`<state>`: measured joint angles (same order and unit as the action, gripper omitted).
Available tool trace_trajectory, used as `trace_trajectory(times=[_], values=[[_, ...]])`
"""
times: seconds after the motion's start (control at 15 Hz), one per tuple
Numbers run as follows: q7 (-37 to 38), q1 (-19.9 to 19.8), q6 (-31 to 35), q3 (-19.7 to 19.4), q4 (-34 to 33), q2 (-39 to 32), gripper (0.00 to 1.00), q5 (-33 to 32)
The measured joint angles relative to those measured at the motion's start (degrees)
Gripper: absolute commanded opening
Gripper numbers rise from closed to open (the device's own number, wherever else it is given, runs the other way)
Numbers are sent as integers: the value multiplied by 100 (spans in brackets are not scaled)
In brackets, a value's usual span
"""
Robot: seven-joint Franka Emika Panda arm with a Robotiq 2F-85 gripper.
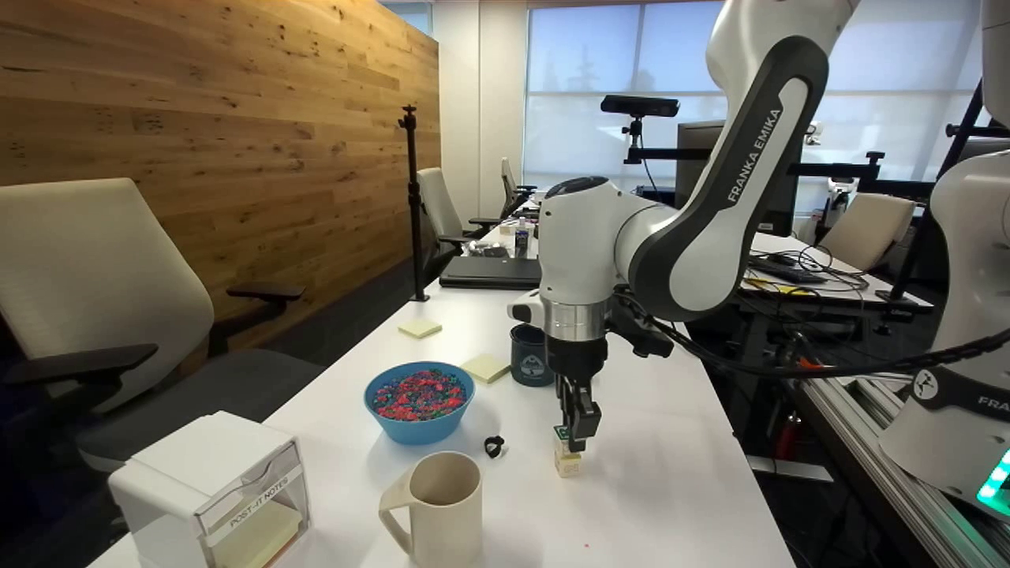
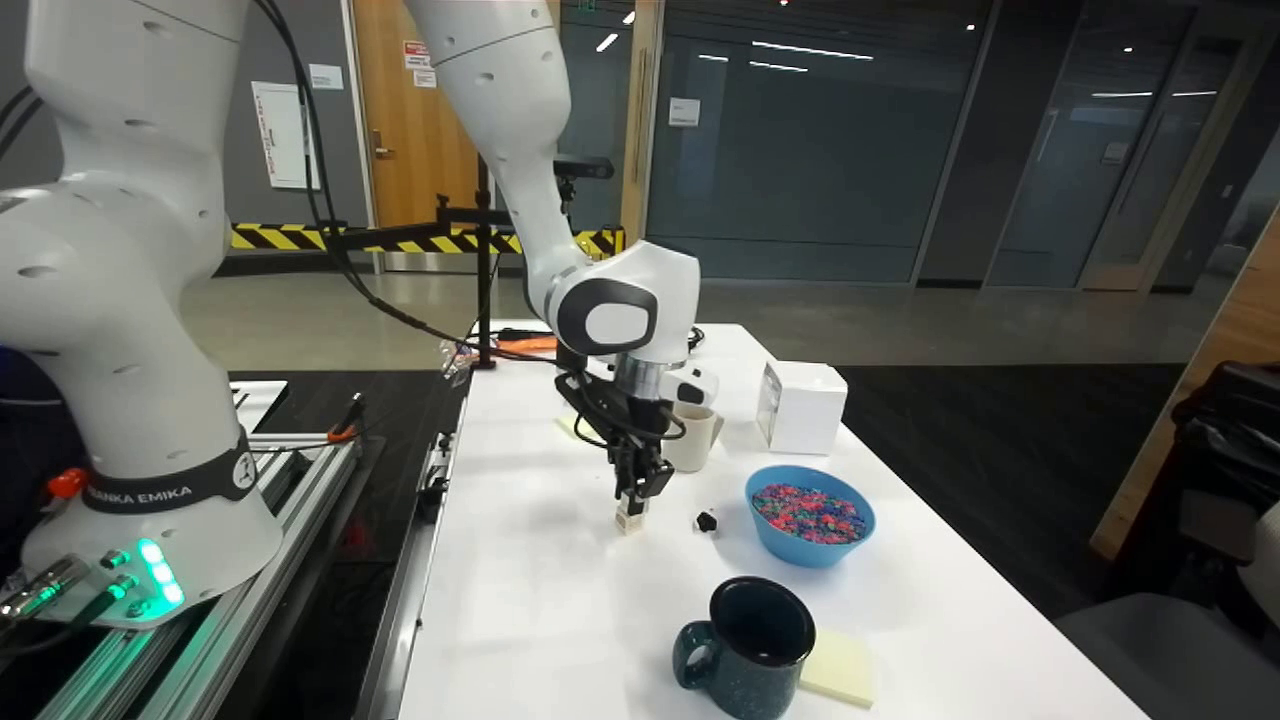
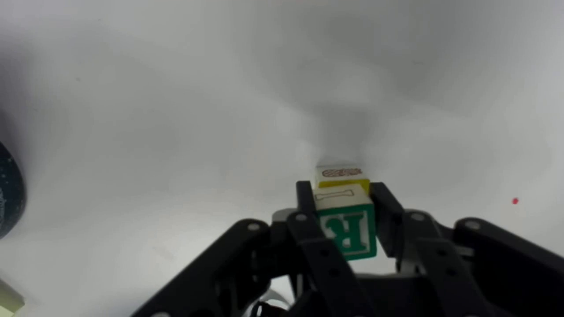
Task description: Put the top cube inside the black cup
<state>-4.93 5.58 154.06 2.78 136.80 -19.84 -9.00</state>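
The top cube (image 3: 350, 233) has a green-framed letter R on its upper face and pale sides. It is over a pale cube with a yellow edge (image 3: 339, 172); both show in an exterior view, the top cube (image 1: 561, 439) and the lower cube (image 1: 566, 465). My gripper (image 3: 341, 189) points down with a finger against each side of the top cube, shut on it. The gripper (image 1: 577, 435) partly hides that cube. The black cup (image 2: 755, 665), a dark squat mug, stands upright, partly behind the gripper in an exterior view (image 1: 529, 359). Its edge shows in the wrist view (image 3: 9, 193).
A blue bowl (image 1: 418, 430) of coloured bits stands near the cubes. A small black item (image 1: 494, 446) lies between them. A cream mug (image 1: 454, 513), a white note box (image 1: 201, 473) and pads of yellow notes (image 1: 487, 368) also stand on the table.
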Motion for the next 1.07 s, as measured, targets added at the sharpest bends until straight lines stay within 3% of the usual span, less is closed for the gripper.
trace_trajectory(times=[0.67,1.07], values=[[197,-22,-247,-5,136,935,11,19],[1280,-22,-353,-53,499,1616,11,14]])
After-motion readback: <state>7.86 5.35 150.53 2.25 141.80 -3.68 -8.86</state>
